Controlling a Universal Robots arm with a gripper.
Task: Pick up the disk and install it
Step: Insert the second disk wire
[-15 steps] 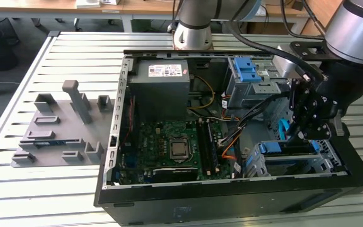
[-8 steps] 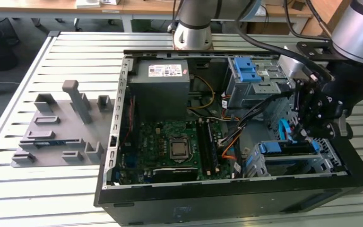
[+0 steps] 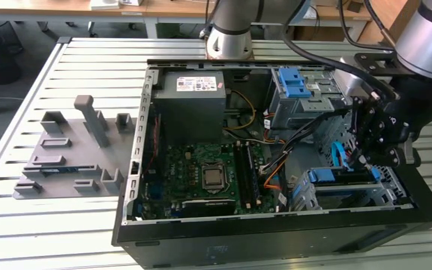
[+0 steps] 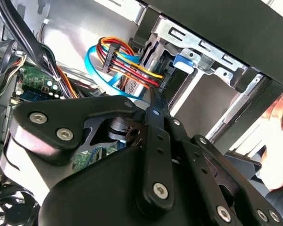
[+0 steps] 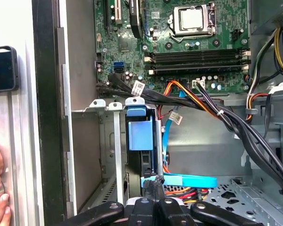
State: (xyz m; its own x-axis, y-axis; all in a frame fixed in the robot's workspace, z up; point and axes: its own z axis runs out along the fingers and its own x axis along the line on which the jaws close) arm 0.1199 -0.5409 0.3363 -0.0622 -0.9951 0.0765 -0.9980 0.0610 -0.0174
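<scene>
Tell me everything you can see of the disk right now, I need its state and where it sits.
The disk stands on edge inside the lower metal drive cage near the case front, seen in the first wrist view as a dark slab framed by its blue plastic carrier, a blue tab at the outer end. A flat blue cable runs along its inner end. The gripper sits right at that end, fingertips by the carrier's edge; actual contact is unclear.

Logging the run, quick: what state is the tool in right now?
Tool: at the disk in its bay; closed; holding or not, cannot be told.
</scene>
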